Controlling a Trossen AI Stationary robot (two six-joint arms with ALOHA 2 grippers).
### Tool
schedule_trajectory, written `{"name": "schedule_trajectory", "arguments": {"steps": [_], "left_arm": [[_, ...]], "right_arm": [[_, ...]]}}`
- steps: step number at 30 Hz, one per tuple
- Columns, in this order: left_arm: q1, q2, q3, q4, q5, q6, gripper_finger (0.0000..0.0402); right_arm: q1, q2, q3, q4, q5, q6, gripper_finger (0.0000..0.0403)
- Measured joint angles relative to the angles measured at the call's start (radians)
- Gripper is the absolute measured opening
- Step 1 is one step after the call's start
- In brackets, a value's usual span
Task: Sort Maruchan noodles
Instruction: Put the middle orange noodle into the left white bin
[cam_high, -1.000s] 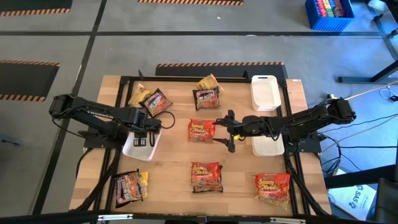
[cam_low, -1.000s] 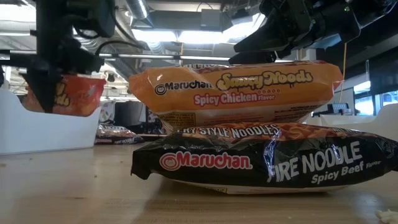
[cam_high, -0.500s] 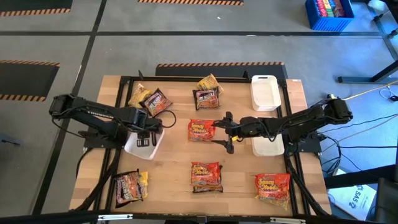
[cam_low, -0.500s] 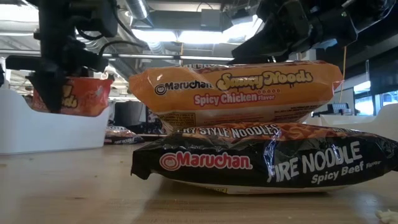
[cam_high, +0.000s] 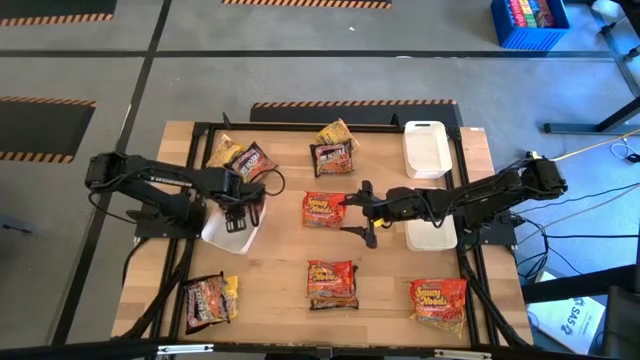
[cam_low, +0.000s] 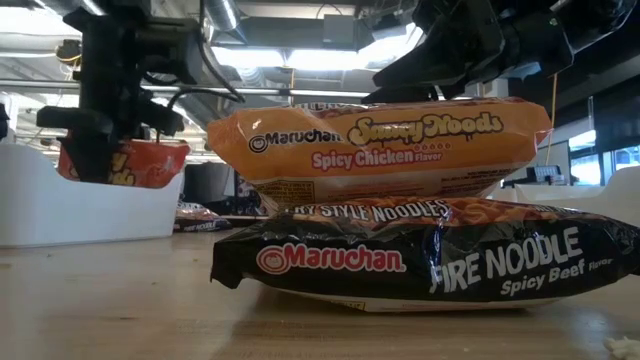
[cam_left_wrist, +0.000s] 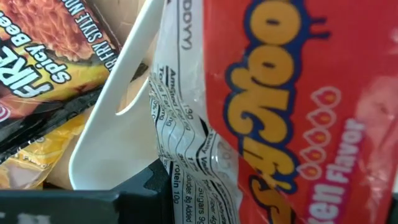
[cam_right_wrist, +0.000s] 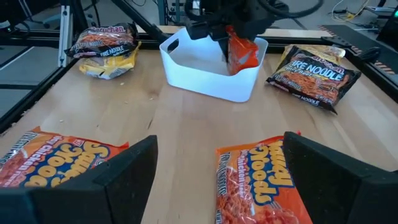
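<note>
- Red-orange packet (cam_right_wrist: 239, 53) hangs upright, pinched between the left arm's fingers (cam_high: 238, 212), its lower part down inside the white tray (cam_right_wrist: 205, 78) near the bench's left edge.
- From the left wrist, that packet fills most of the picture and hides the fingers' tips; the tray's rim and a dark and a yellow packet beyond it also show.
- Right arm's fingers (cam_right_wrist: 214, 168) stand wide apart and hold nothing, hovering near the middle of the bench (cam_high: 280, 270).
- Just under and ahead of them lies an orange Spicy Chicken packet (cam_high: 323, 209), apart from both fingers; a second orange packet (cam_right_wrist: 50, 165) lies beside it in the right wrist view.
- Low view: an orange and black stack (cam_low: 400, 210) blocks most of the bench behind it.
- Dark and yellow packets (cam_high: 240, 160) lie toward the far left corner, another pair (cam_high: 335, 148) at the far edge's middle, one pair (cam_high: 208, 298) at the near left corner.
- Two more white trays (cam_high: 425, 148) sit along the right edge, the nearer one partly under the right arm.
- An orange packet (cam_high: 438, 298) lies at the near right corner.
</note>
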Motion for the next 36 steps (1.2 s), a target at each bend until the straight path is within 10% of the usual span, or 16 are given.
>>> {"name": "schedule_trajectory", "arguments": {"steps": [36], "left_arm": [[0.011, 0.001, 0.075, -0.031, -0.187, 0.026, 0.0239]], "right_arm": [[0.0, 0.0, 0.0, 0.003, -0.005, 0.012, 0.0324]]}}
